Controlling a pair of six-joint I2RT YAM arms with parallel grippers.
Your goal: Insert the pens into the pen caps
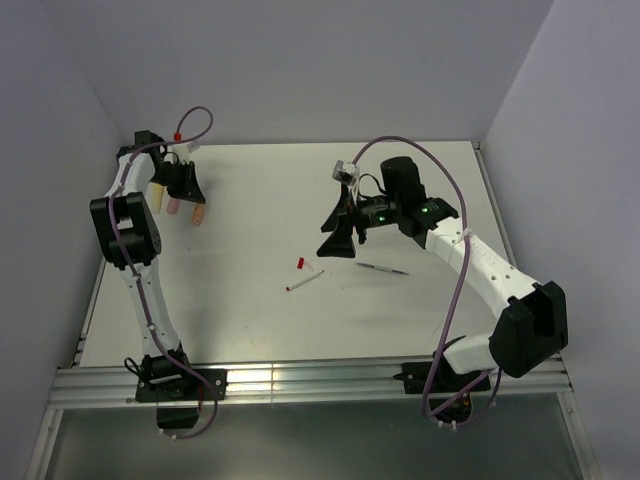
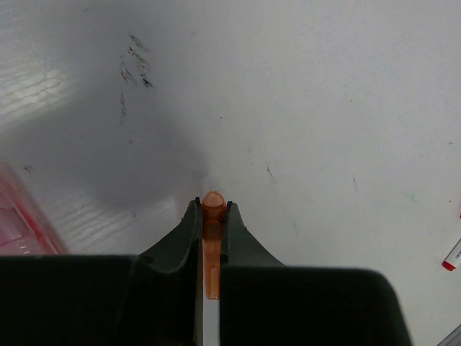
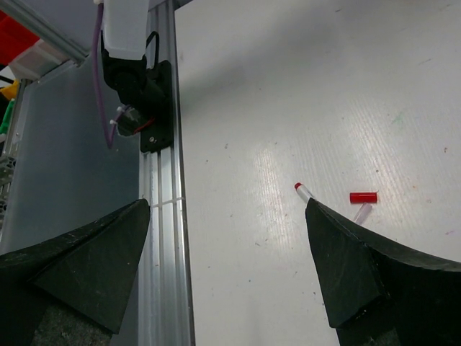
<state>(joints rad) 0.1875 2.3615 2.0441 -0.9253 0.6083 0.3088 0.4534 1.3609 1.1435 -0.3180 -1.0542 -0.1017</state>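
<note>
My left gripper (image 1: pixel 190 192) is at the far left of the table, shut on a stubby orange pen (image 1: pixel 198 213). In the left wrist view the orange pen (image 2: pixel 212 234) sits between the closed fingers, its rounded end poking out just above the table. A yellow pen (image 1: pixel 157 194) and a pink pen (image 1: pixel 173 206) lie beside it. My right gripper (image 1: pixel 340 238) is wide open and empty above the table's middle (image 3: pixel 227 205). A red cap (image 1: pixel 300 264) (image 3: pixel 363 197), a thin white stick with a red tip (image 1: pixel 305 282) (image 3: pixel 302 191) and a thin grey pen (image 1: pixel 382 268) lie near it.
A small clear piece (image 3: pixel 362 212) lies by the red cap. The left arm's base (image 3: pixel 137 94) and the aluminium rail (image 1: pixel 300 380) run along the near edge. Grey walls close the back and sides. A blurred pink shape (image 2: pixel 21 220) shows at the left wrist view's edge.
</note>
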